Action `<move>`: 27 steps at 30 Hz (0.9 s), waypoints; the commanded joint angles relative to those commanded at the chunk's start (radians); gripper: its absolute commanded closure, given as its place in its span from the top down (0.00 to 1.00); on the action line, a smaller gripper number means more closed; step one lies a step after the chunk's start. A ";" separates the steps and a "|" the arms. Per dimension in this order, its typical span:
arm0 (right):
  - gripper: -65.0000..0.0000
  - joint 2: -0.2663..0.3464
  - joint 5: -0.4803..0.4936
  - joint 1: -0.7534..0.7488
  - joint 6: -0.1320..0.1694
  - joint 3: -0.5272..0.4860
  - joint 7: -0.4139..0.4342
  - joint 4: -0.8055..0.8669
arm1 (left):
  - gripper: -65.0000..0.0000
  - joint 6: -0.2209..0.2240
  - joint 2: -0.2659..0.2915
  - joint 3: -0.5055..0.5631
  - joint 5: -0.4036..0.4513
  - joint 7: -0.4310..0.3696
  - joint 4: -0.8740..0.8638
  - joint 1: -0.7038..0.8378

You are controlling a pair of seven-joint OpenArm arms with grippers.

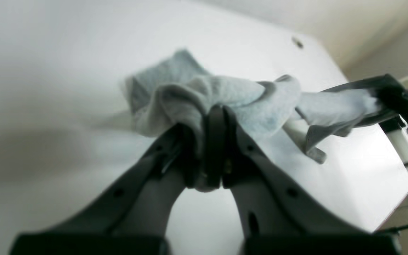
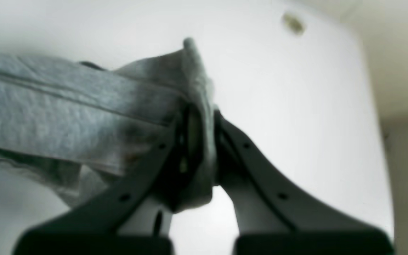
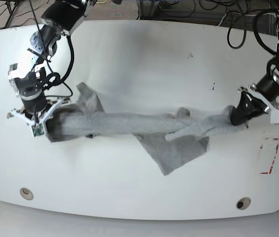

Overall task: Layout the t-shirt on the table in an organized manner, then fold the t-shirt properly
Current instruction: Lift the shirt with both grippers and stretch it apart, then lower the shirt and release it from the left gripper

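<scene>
The heather-grey t-shirt [image 3: 129,124] is pulled into a long twisted band across the middle of the white table [image 3: 139,59]. A loose flap [image 3: 176,150] spreads toward the front. In the base view my left gripper [image 3: 234,117] is shut on the shirt's right end and my right gripper [image 3: 50,123] is shut on its left end. The left wrist view shows bunched cloth [image 1: 225,95] pinched in the left gripper [image 1: 218,117], with the other gripper [image 1: 391,99] at the far end. In the right wrist view the right gripper [image 2: 200,120] clamps a folded hem [image 2: 66,109].
Two grommet holes [image 3: 26,192] [image 3: 243,203] sit near the table's front edge. A red-and-white tape mark [image 3: 268,155] lies at the front right. Cables [image 3: 188,7] run along the back edge. Small black specks [image 3: 213,87] dot the right half.
</scene>
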 joint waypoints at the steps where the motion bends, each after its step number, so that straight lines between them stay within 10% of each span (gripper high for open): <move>1: 0.01 -0.015 0.000 -0.038 0.000 0.002 0.011 0.000 | 0.00 -0.034 0.014 -0.012 0.020 0.000 -0.002 0.034; 23: 0.00 -0.055 0.153 -0.377 0.000 0.003 0.044 -0.002 | 0.01 -0.255 0.060 -0.183 0.221 0.002 -0.009 0.365; 27: 0.00 -0.068 0.152 -0.377 0.000 0.003 0.044 -0.002 | 0.17 -0.261 0.060 -0.183 0.253 0.002 -0.009 0.399</move>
